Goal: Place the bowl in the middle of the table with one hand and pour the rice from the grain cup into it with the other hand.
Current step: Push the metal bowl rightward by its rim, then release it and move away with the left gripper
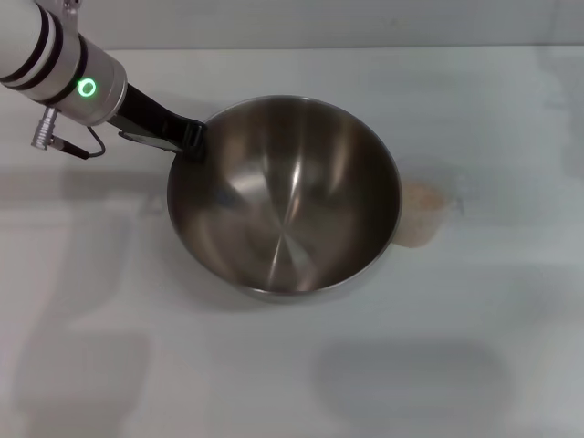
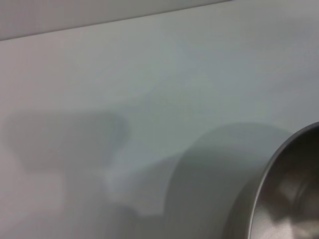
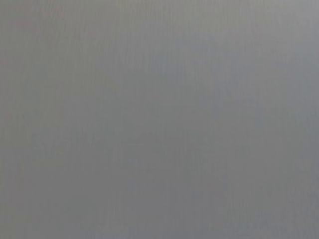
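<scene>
The stainless-steel bowl (image 1: 283,196) is in the middle of the white table (image 1: 292,383), empty inside. My left gripper (image 1: 189,140) reaches in from the upper left and is shut on the bowl's rim at its far left side. Part of the bowl's rim also shows in the left wrist view (image 2: 286,189), with its shadow on the table beside it. The transparent grain cup (image 1: 424,214) stands just right of the bowl, with pale rice (image 1: 422,203) in it. My right gripper is out of view, and the right wrist view shows only a plain grey surface.
The table's far edge (image 1: 365,46) runs along the top of the head view. Soft shadows lie on the table at the front left and front middle.
</scene>
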